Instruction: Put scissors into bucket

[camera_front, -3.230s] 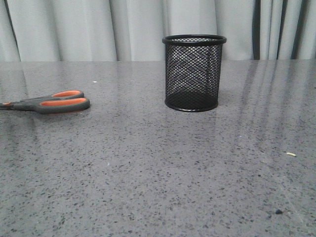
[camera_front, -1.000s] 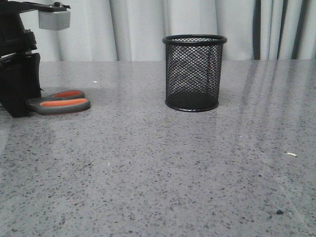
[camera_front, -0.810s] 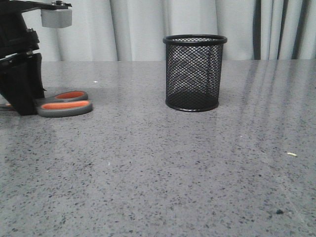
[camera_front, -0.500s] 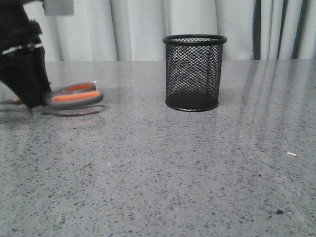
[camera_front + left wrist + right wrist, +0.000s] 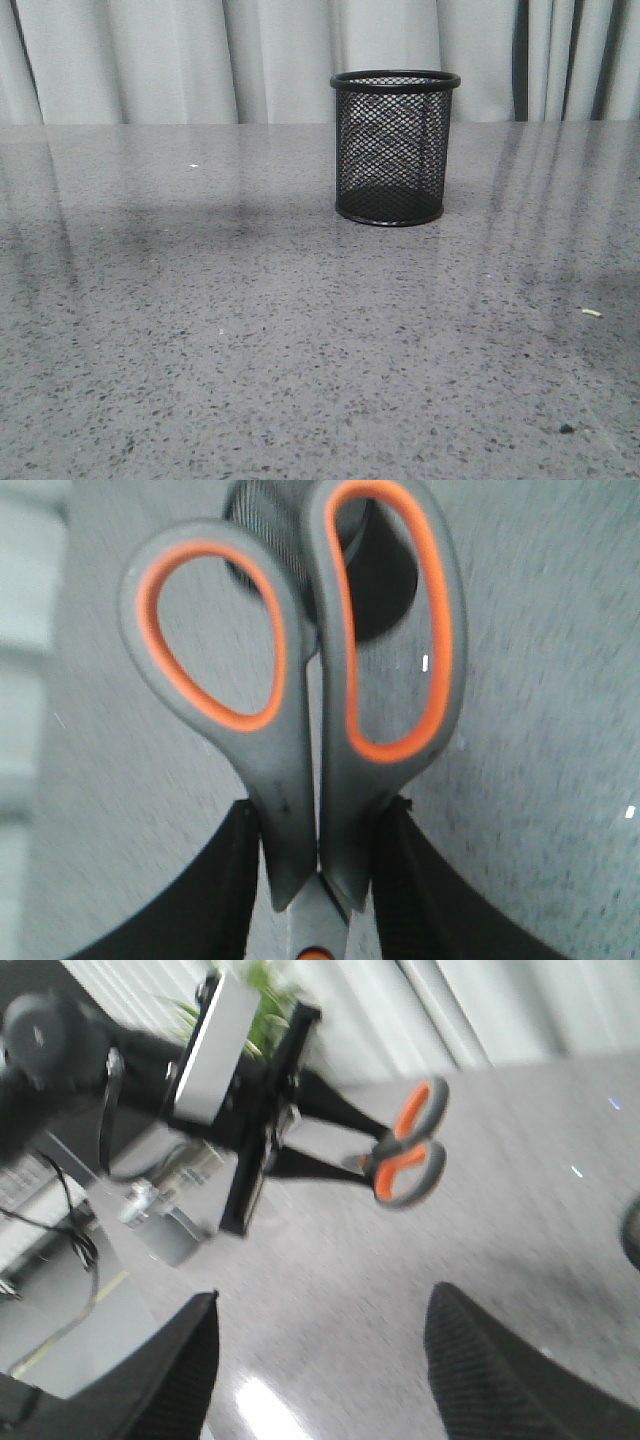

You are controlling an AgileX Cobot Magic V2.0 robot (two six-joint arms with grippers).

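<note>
Front view: bucket (image 5: pixel 395 147) stands upright on the grey speckled counter (image 5: pixel 300 340), right of centre, curtain (image 5: pixel 180 60) behind. No scissors and neither arm in this frame.

Left wrist view: my left pincer (image 5: pixel 318 865) is clenched on the scissors (image 5: pixel 300 690), fingers (image 5: pixel 225 880) pressing both sides just below the orange-lined loops. Handles point away from the wrist; bucket (image 5: pixel 370 580) sits behind them, partly covered.

Right wrist view: my right pincer (image 5: pixel 320 1360) is released, fingers (image 5: pixel 490 1370) spread wide, nothing between them. Across the counter (image 5: pixel 480 1210) it sees the left arm (image 5: pixel 250 1090) holding the scissors (image 5: pixel 405 1155) in the air above the surface. Image blurred.
</note>
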